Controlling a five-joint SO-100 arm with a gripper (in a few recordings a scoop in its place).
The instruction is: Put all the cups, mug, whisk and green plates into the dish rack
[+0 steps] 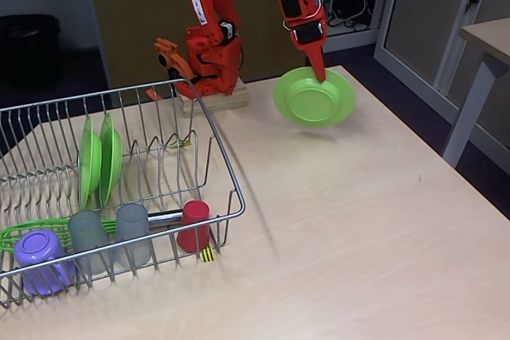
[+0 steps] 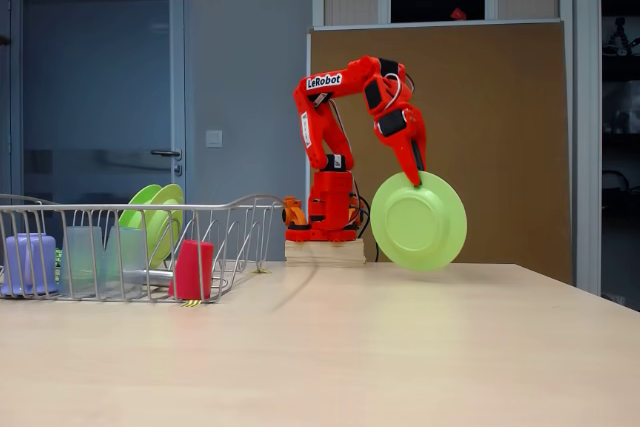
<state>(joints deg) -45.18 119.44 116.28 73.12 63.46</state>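
Lime-green round plastic plate [image 2: 419,221] hung clear above the pale wooden table [image 2: 400,347], pinched at its upper rim by the red arm's two-finger gripper [image 2: 415,175], well apart from the silver wire dish rack [image 1: 215,137]. It looked light, stiff and slick; the wide rim seemed the only sensible hold, though prone to swinging.

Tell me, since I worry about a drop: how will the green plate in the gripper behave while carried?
The green plate is pinched only at its top rim by the gripper and hangs clear of the table, so it may swing or pivot. It looks thin and light, probably stiff enough. Its glossy surface could slip.
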